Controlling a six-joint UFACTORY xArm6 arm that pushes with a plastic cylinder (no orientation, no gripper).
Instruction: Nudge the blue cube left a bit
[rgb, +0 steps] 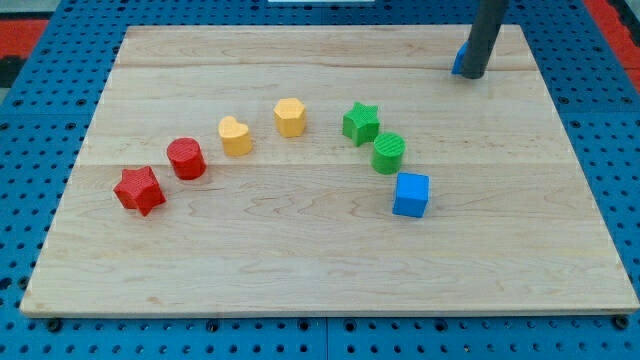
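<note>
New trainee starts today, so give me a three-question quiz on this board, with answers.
1. True or false: my tip touches the blue cube.
2. Which block lies nearest the blue cube? A red star, B green cylinder, C yellow heart.
3. How many red blocks are on the board?

Key: 1 false; the tip is far off, at the view's top right. 2 B, the green cylinder. 3 two, a red star and a red cylinder.

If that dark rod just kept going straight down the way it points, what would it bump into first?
Only the wooden board itself: my tip already seems to rest on it near the view's top right, with a partly hidden blue block right behind it. The blue cube sits well below, off that line.
</note>
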